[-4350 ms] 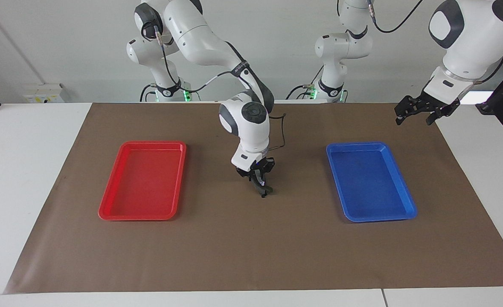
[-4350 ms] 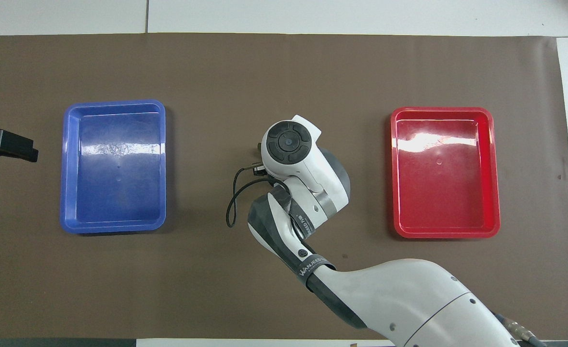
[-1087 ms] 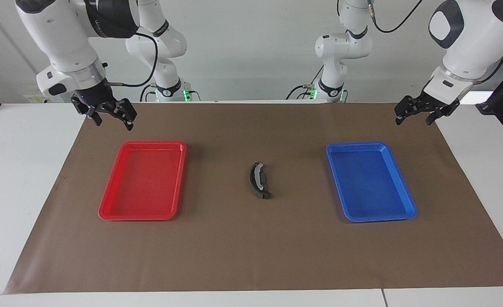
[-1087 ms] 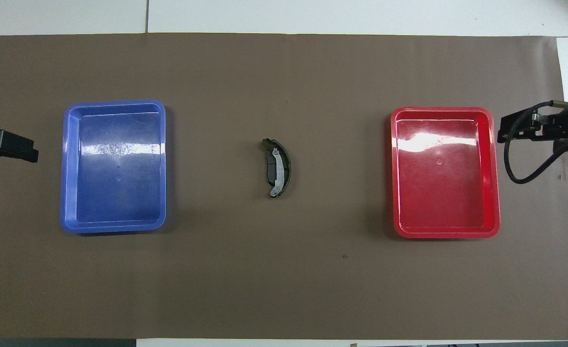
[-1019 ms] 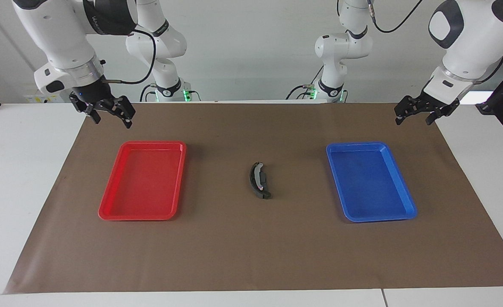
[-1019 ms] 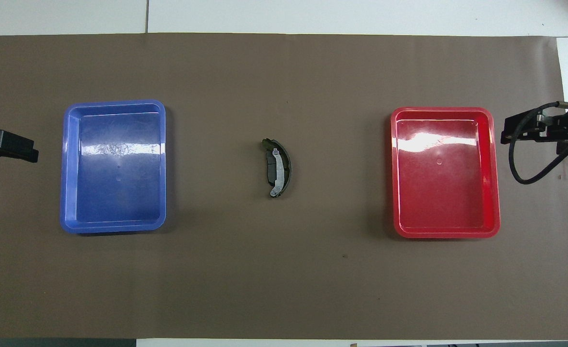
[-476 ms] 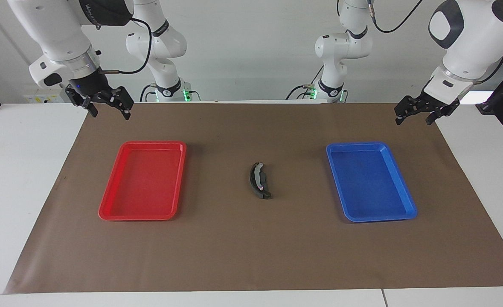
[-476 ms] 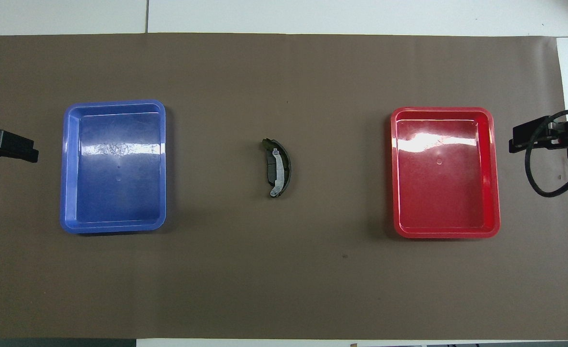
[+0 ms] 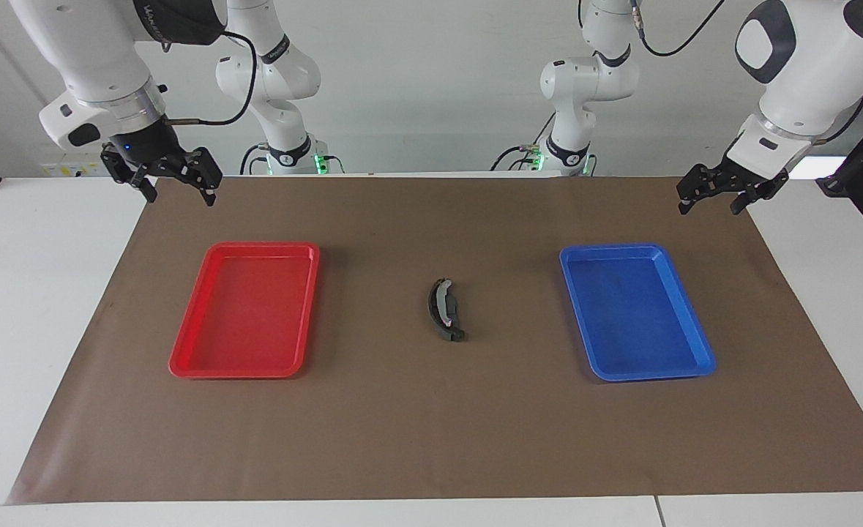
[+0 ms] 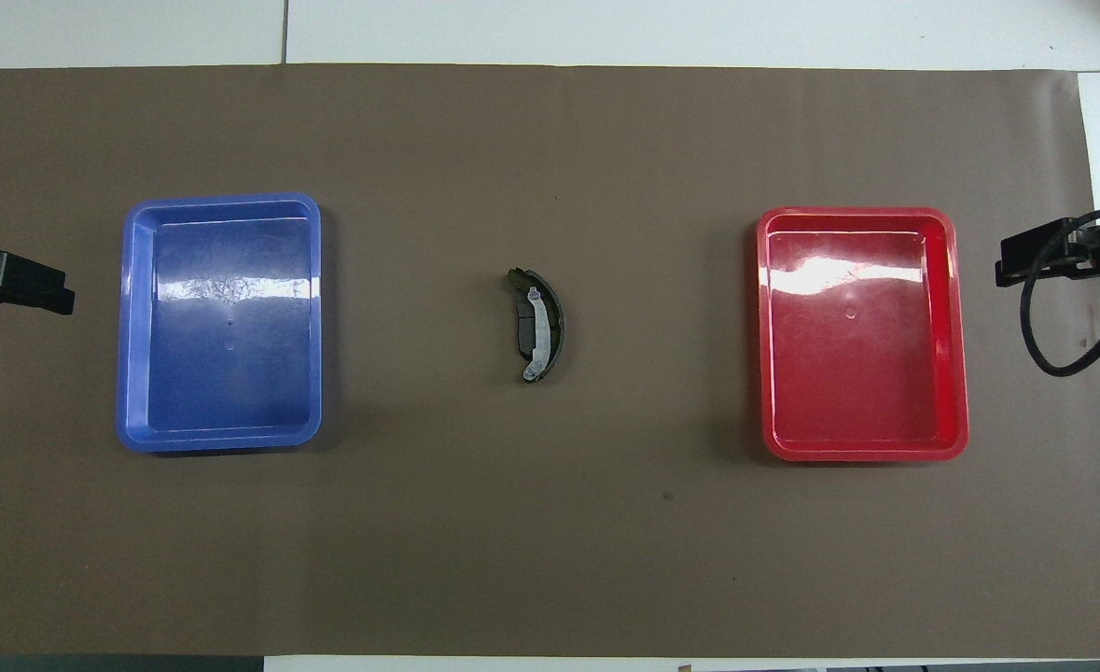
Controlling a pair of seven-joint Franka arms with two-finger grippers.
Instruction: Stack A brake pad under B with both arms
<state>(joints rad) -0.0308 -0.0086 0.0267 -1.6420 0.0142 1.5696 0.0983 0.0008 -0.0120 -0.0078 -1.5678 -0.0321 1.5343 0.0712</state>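
On the brown paper mat (image 9: pixel 431 439), the long dark crescent-shaped brake shoe B with its silver-grey metal strip (image 9: pixel 446 320) (image 10: pixel 541 324) lies on the short dark A brake pad (image 10: pixel 524 338), midway between the trays. The red plastic tray (image 9: pixel 244 311) sits at its nine o'clock in the facing view, the blue plastic tray (image 9: pixel 636 313) at three o'clock. The right gripper (image 9: pixel 175 192) hangs over the mat's edge at ten o'clock, fingers spread and empty. The left gripper (image 9: pixel 711 204) waits at two o'clock, also spread and empty.
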